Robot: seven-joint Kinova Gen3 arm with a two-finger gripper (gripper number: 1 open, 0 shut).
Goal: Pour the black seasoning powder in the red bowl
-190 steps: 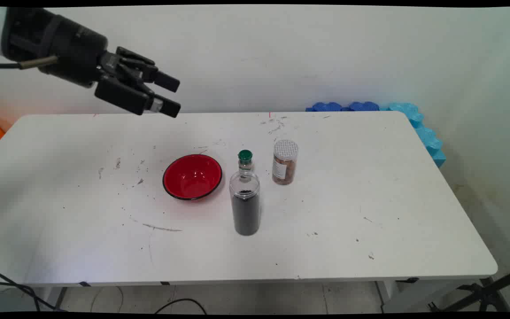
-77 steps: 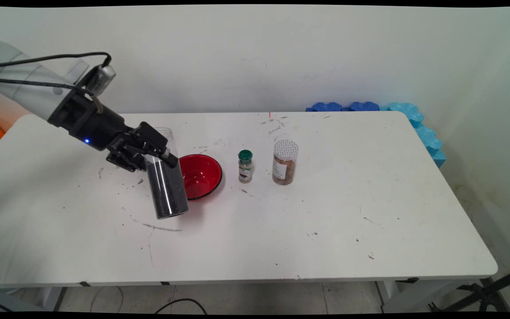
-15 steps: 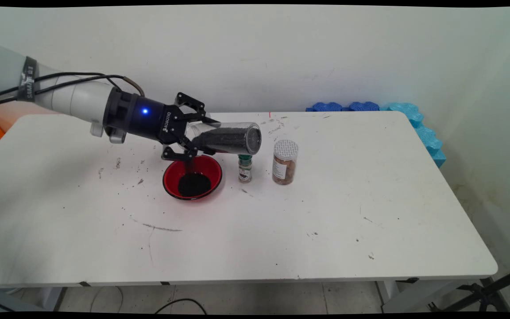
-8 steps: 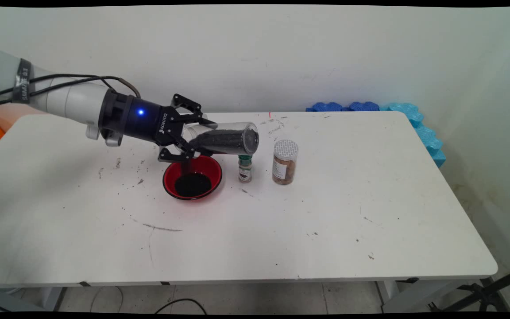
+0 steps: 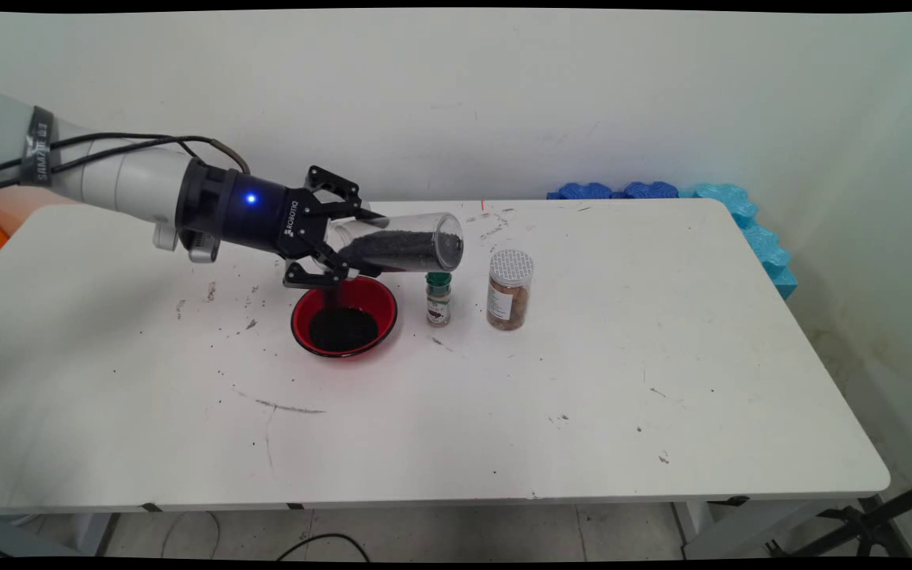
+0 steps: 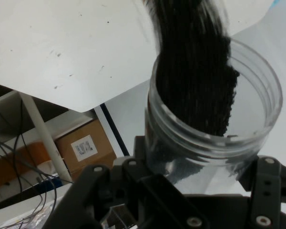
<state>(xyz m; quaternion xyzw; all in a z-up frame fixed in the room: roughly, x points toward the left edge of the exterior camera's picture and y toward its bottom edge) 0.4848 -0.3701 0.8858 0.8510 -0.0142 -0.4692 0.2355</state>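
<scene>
Gripper (image 5: 339,247) clamped on clear jar (image 5: 400,244) w/ black grains, held sideways over red bowl (image 5: 343,317). Bowl has black pile; spice bottle (image 5: 438,298) just beside.

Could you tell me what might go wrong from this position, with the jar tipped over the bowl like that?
The gripper holds the clear jar on its side, open mouth over the red bowl. The black granules fall near the bowl's far rim, so some could spill onto the table. The jar's base hangs just above the green-capped bottle; dipping might knock it.
</scene>
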